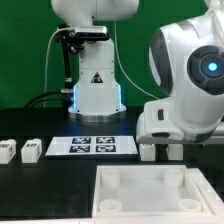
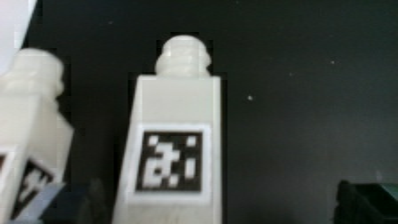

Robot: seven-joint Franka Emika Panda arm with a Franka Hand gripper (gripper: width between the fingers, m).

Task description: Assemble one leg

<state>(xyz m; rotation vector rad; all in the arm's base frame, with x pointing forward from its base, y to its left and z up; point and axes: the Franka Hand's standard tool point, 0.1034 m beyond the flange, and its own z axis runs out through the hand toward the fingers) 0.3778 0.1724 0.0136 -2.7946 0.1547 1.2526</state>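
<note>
In the wrist view a white leg (image 2: 175,140) with a black-and-white tag lies on the black table, its knobbed end pointing away from my gripper. A second leg (image 2: 27,115) lies beside it. My gripper (image 2: 214,205) is open. One dark finger (image 2: 63,205) stands between the two legs and the other finger (image 2: 370,200) is well clear on the far side. In the exterior view my gripper (image 1: 160,146) hangs low over two legs (image 1: 148,152) (image 1: 172,150) just behind the large panel. Its fingertips are hard to make out there.
The large white square panel (image 1: 150,195) with corner sockets lies at the front. The marker board (image 1: 92,146) lies left of my gripper. Two more legs (image 1: 31,150) (image 1: 5,151) stand at the exterior view's left. The arm's base (image 1: 95,95) is at the back.
</note>
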